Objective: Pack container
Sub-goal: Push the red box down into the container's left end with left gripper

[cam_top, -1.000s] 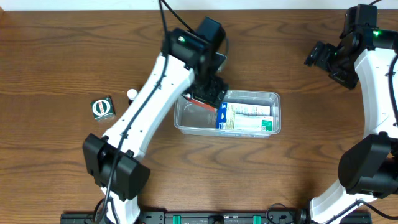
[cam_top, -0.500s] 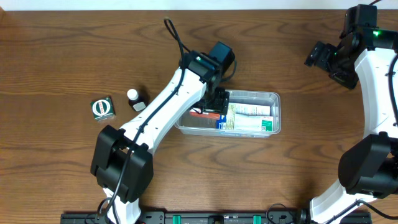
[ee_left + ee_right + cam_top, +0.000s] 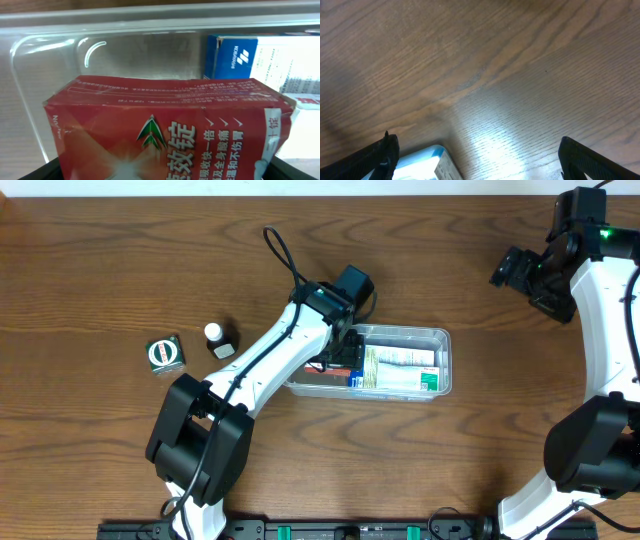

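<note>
The container is a clear shallow tray at mid-table; its rounded wall shows in the left wrist view. A blue, white and green box lies in its right part and also shows in the left wrist view. My left gripper reaches into the tray's left part, shut on a red box with white Chinese writing, low inside the tray; its fingers are mostly hidden by the box. My right gripper hovers open at the far right, away from the tray.
A small green and white box and a small dark bottle with a white cap stand left of the tray. In the right wrist view a corner of the tray shows near the left finger of the open jaws.
My left gripper has moved down with the red box into the tray's left part. The small bottle has come into view. The right arm has not moved.
</note>
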Action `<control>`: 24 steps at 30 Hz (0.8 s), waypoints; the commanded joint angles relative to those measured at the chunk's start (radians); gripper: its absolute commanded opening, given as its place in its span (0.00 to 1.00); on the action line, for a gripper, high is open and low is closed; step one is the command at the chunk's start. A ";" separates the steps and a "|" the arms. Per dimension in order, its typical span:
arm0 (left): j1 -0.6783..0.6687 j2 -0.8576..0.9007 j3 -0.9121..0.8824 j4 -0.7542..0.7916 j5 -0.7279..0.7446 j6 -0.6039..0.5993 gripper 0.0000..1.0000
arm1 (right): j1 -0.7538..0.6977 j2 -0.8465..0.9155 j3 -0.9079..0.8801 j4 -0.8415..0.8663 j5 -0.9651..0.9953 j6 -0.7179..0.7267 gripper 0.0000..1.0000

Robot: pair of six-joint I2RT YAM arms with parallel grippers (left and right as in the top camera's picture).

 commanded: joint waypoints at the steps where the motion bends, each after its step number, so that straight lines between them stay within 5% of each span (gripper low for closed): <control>1: 0.006 0.003 -0.011 0.004 -0.048 -0.017 0.85 | -0.002 -0.014 0.019 0.000 0.006 0.008 0.99; 24: 0.006 0.014 -0.060 0.064 -0.089 -0.040 0.85 | -0.002 -0.014 0.019 -0.001 0.007 0.008 0.99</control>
